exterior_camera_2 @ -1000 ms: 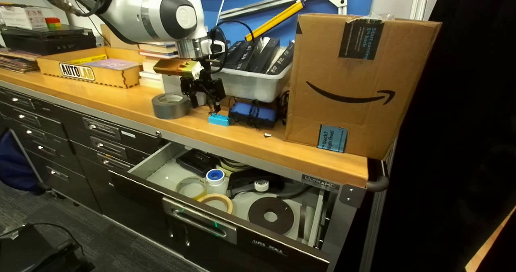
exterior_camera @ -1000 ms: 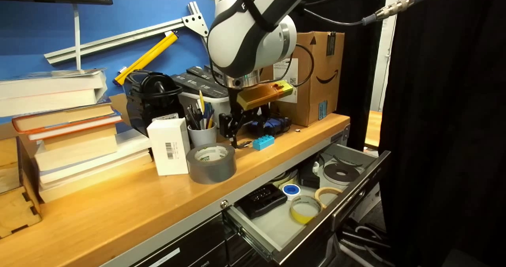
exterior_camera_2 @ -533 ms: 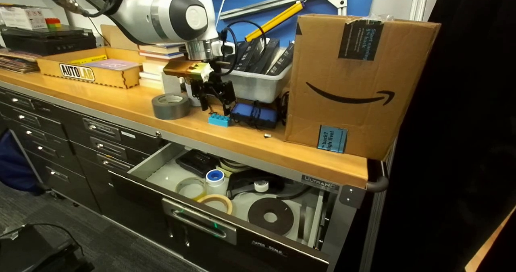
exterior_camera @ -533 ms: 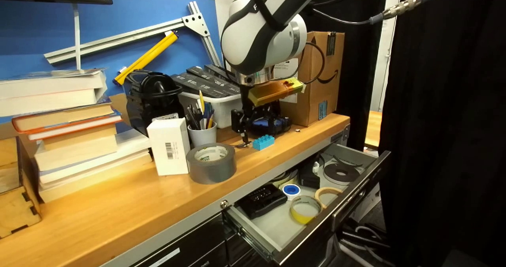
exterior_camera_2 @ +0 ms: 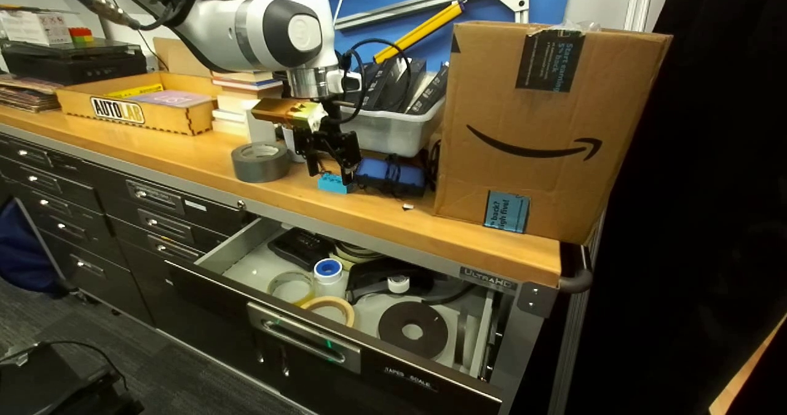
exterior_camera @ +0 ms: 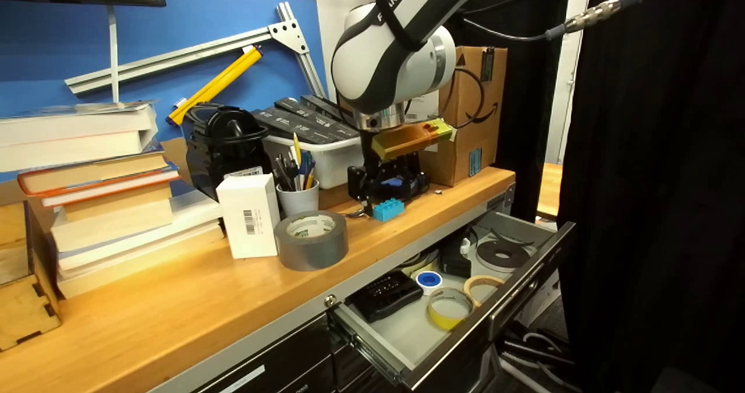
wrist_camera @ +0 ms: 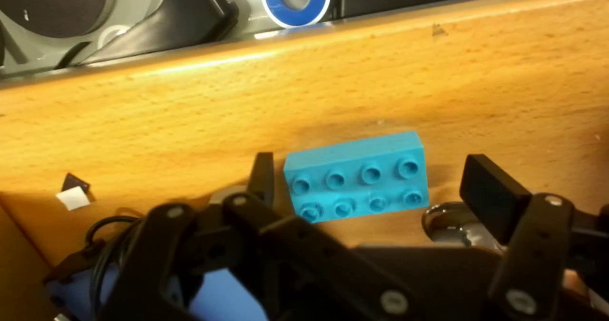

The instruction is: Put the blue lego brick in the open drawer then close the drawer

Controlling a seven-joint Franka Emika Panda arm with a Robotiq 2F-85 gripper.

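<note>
The blue lego brick (exterior_camera: 389,210) lies studs up on the wooden worktop, near its front edge; it also shows in an exterior view (exterior_camera_2: 333,184) and in the wrist view (wrist_camera: 357,180). My gripper (wrist_camera: 376,178) is open and low over the brick, one finger at each short end. In the wrist view the left finger (wrist_camera: 262,176) is close to the brick; a wider gap lies before the right finger (wrist_camera: 492,192). I cannot tell whether the left one touches. The drawer (exterior_camera: 401,332) stands open below the worktop edge, and shows in an exterior view (exterior_camera_2: 243,266).
A grey tape roll (exterior_camera: 311,253) and a shiny dark object (wrist_camera: 449,223) are near the brick. A blue device with cables (exterior_camera_2: 390,175) and a cardboard box (exterior_camera_2: 541,132) stand beyond. The drawer holds tape rolls (exterior_camera_2: 413,329) and a black case (exterior_camera: 384,294).
My gripper has moved to the right in both exterior views, so its fingers now stand at the brick's two ends. The brick and drawer look unmoved.
</note>
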